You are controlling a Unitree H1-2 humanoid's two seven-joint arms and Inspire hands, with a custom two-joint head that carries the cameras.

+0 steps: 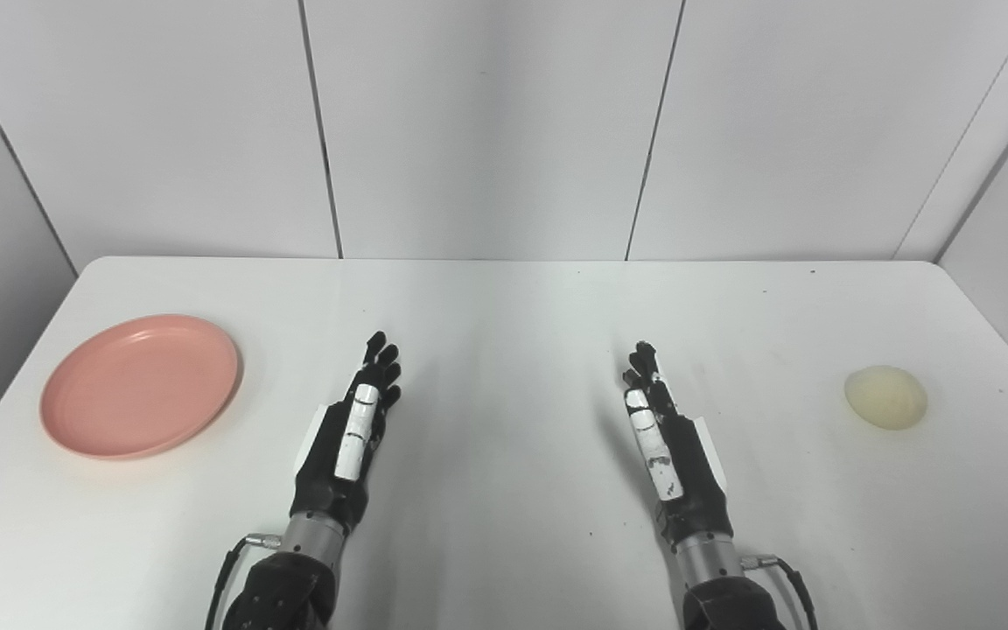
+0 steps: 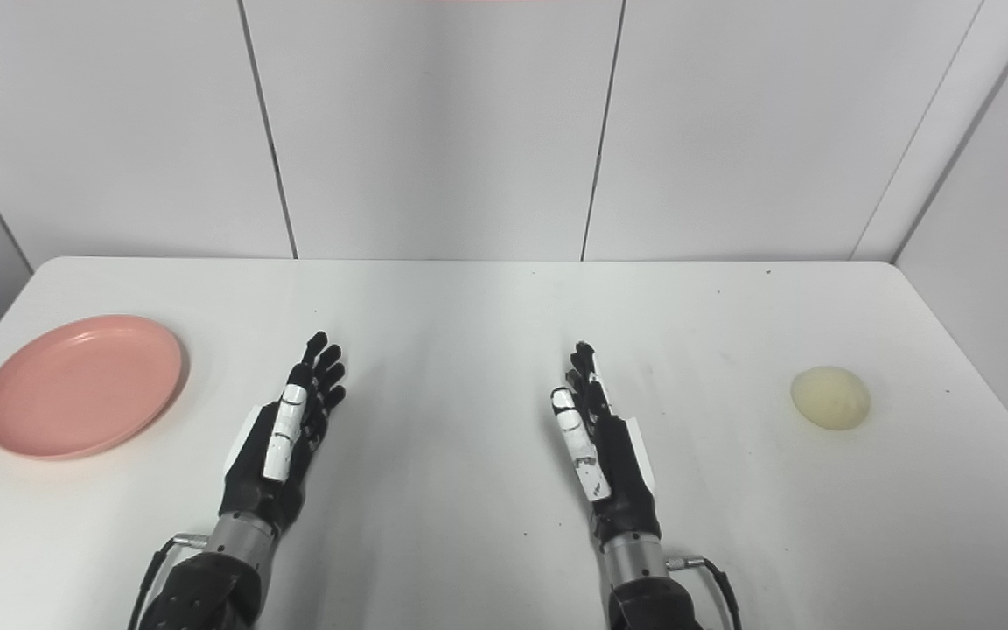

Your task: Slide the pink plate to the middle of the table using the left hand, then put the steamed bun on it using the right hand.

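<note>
The pink plate (image 1: 141, 385) lies flat near the table's left edge, with nothing on it. A pale, cream steamed bun (image 1: 886, 397) rests on the table at the far right. My left hand (image 1: 353, 433) hovers over the table left of centre, open, fingers stretched forward and edge-on to the camera, well to the right of the plate. The right hand (image 1: 666, 437) mirrors it right of centre, open and holding nothing, a good way left of the bun.
The white table (image 1: 504, 297) runs back to a white panelled wall. Its rounded back corners and side edges show. Bare tabletop lies between the two hands.
</note>
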